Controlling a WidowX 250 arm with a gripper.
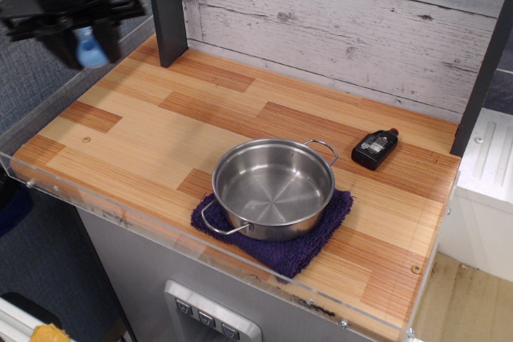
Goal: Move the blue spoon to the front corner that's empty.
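Observation:
My gripper is black and blurred at the upper left, high above the table's left edge. It is shut on the blue spoon, of which only a light-blue piece shows between the fingers. The front corner at the left is bare striped wood with a darker plank, a small screw and a clear acrylic rim. It lies below and in front of the gripper.
A steel pot sits on a purple cloth at the front middle. A small black bottle lies at the right rear. A dark post stands at the back left. An acrylic rim lines the front edge.

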